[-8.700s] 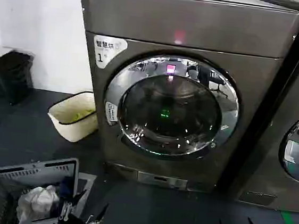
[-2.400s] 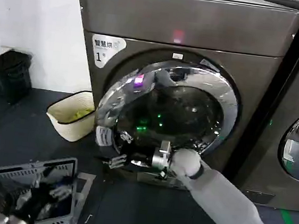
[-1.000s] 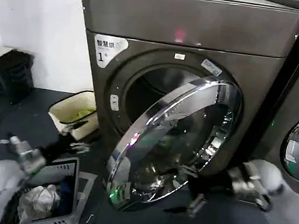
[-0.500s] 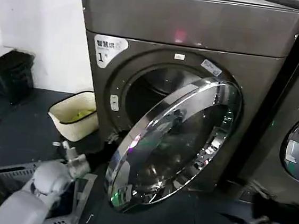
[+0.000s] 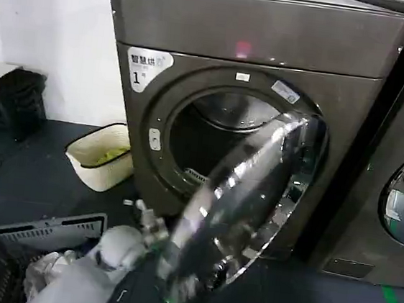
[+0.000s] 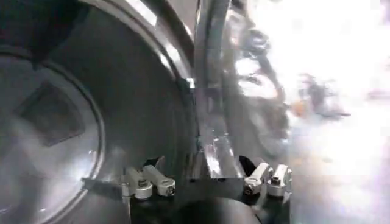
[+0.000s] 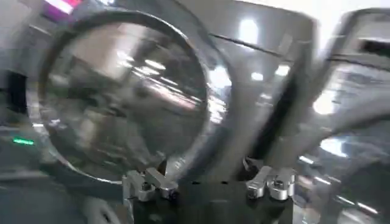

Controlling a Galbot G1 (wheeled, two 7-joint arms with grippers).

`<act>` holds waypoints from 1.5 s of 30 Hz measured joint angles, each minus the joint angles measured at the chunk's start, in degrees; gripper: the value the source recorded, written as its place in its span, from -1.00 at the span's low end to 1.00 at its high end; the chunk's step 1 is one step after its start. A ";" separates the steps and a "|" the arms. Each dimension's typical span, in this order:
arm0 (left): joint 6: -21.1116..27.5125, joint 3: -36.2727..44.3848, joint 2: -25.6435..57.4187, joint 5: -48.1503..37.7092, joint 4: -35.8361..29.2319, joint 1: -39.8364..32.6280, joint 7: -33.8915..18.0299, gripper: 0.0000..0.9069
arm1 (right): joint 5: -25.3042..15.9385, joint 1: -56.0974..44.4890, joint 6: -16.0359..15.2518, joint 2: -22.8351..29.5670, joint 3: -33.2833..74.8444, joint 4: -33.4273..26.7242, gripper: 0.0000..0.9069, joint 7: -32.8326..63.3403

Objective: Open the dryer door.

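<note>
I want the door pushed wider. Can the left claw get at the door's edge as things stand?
Probably yes: the left claw is open and is behind the dryer door, with nothing between them.

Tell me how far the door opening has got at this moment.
Done: the dryer door is unlatched and swung well out, showing the drum opening. In hand: the left gripper is at the door's free edge, its open fingers behind the door in the left wrist view. Left: a lot more swing, then withdraw. The right gripper is open, facing the door's front.
</note>
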 joint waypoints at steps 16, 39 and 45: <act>-0.80 14.58 -11.84 0.69 9.89 -10.75 -1.64 1.00 | -19.69 2.47 -9.73 15.29 17.87 -9.15 1.00 35.85; 1.60 20.75 -20.92 3.84 14.27 -12.45 -3.67 1.00 | -43.03 11.41 -32.48 19.63 31.22 -11.72 1.00 74.31; 5.37 20.65 -19.22 3.71 11.69 -11.11 -5.47 1.00 | -46.38 11.84 -33.06 18.69 32.46 -14.03 1.00 76.57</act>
